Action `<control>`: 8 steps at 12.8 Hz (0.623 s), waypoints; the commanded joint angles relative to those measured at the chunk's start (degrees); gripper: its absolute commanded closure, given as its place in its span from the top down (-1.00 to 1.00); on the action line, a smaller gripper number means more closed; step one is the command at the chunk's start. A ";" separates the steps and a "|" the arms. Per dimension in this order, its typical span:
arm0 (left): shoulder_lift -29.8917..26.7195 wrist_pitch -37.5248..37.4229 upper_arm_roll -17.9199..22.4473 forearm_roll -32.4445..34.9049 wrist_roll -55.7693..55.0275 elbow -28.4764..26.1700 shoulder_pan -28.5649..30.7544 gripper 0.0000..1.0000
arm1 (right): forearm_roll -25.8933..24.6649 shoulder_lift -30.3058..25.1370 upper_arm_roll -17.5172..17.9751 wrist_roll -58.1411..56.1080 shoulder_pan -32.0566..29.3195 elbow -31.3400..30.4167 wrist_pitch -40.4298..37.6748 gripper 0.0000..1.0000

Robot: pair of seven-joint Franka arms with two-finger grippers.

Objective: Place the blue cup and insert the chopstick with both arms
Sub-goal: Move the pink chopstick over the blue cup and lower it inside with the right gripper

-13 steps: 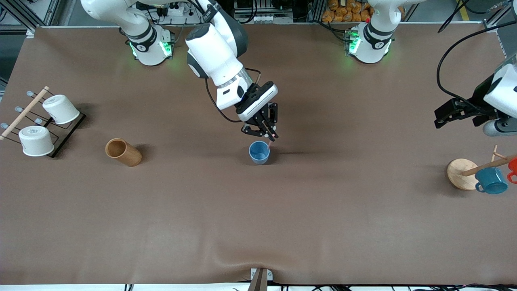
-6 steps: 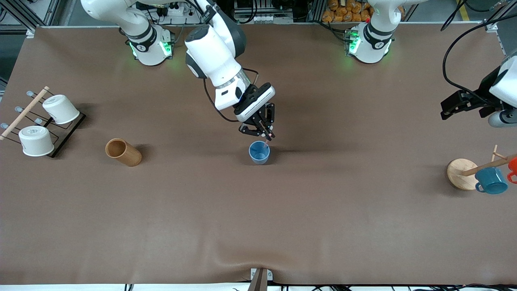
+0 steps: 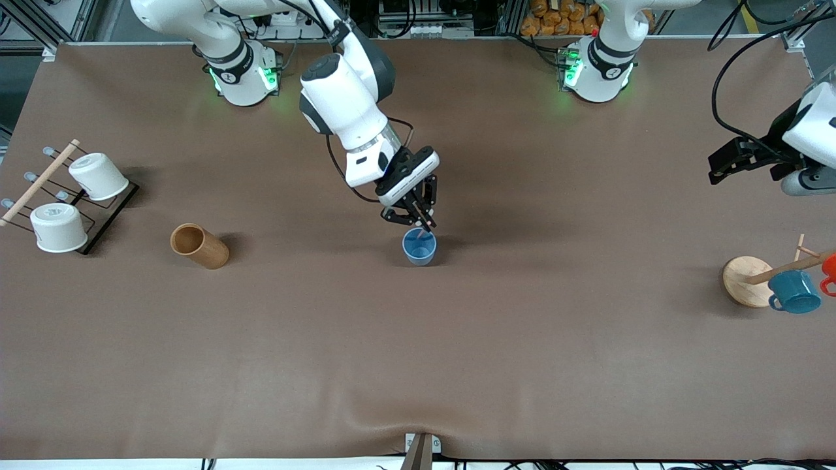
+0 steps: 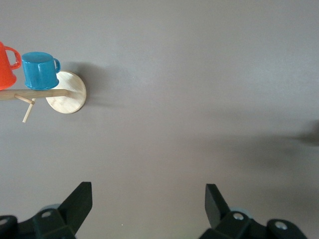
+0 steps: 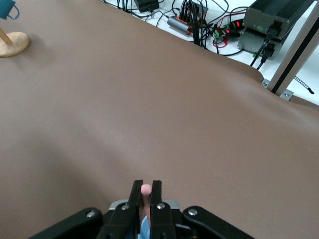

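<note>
Your R gripper (image 3: 424, 224): over cup (image 3: 418, 247), fingers clamped on chopstick (image 5: 145, 190), stick's lower end at cup mouth.
Cup: upright, mid-table, between wood cup (image 3: 199, 246) and mug tree (image 3: 748, 281).
Your L gripper (image 4: 148, 199): over bare table near mug tree at L arm's end, fingers wide apart, holding nothing; arm waits.
Teal mug (image 4: 40, 70): hangs on tree.

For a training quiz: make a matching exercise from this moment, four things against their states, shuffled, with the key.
Things:
1. blue cup
2. chopstick
3. left gripper
4. teal mug

States:
A. open, nothing in it
B. hanging on a wooden rack
C. upright mid-table under the right gripper
D. pinched between shut fingers

Pairs: 1-C, 2-D, 3-A, 4-B
</note>
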 commanded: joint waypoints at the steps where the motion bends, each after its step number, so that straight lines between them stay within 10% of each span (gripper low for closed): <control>1: -1.13 0.32 -0.71 -1.13 -0.19 -1.14 -0.42 1.00 | -0.40 0.43 -0.04 0.19 -0.47 -0.03 0.95 -1.00; 8: -1.22 0.05 -2.03 -0.33 -0.36 0.08 -0.51 1.00 | -0.58 5.26 -0.13 0.28 -1.00 2.97 2.62 -0.85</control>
